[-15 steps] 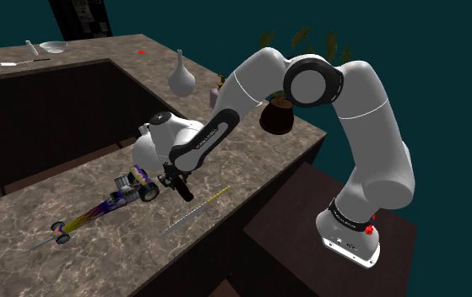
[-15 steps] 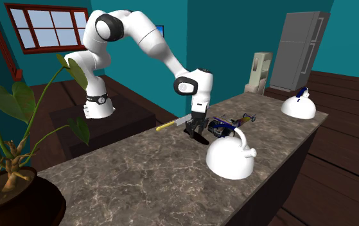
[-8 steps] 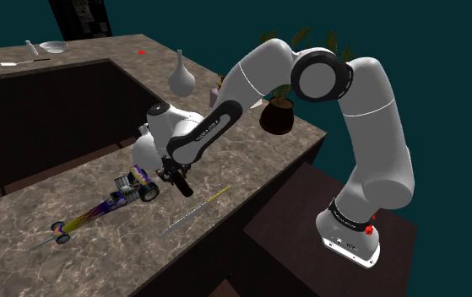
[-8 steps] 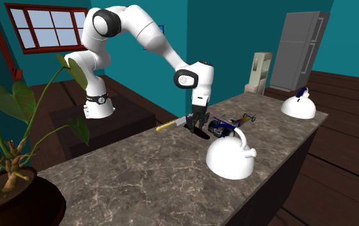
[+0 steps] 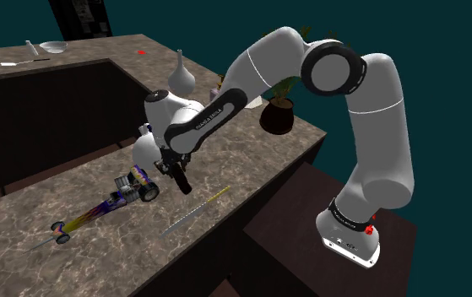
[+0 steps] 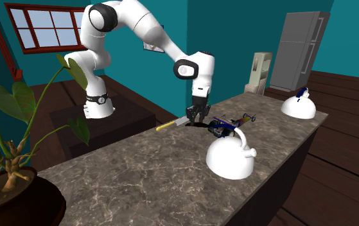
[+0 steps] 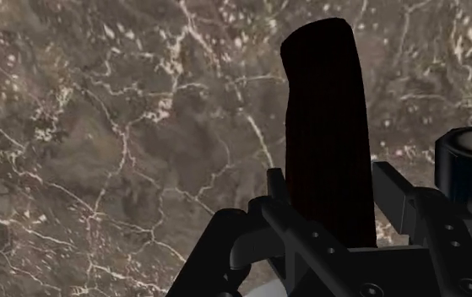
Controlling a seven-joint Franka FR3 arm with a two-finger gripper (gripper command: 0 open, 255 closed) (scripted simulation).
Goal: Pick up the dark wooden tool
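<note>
The black gripper (image 7: pixel 331 190) was clamped on the dark brown wooden stick-shaped tool (image 7: pixel 320 93). The tool sat right between its fingers and poked straight out past them, its long way roughly level over the brown marble bench (image 7: pixel 99 135). I think it hung just above the bench.

Dragster (image 5: pixel 99 211), kettle (image 5: pixel 143 153) — close beside gripper (image 5: pixel 176 174)
</note>
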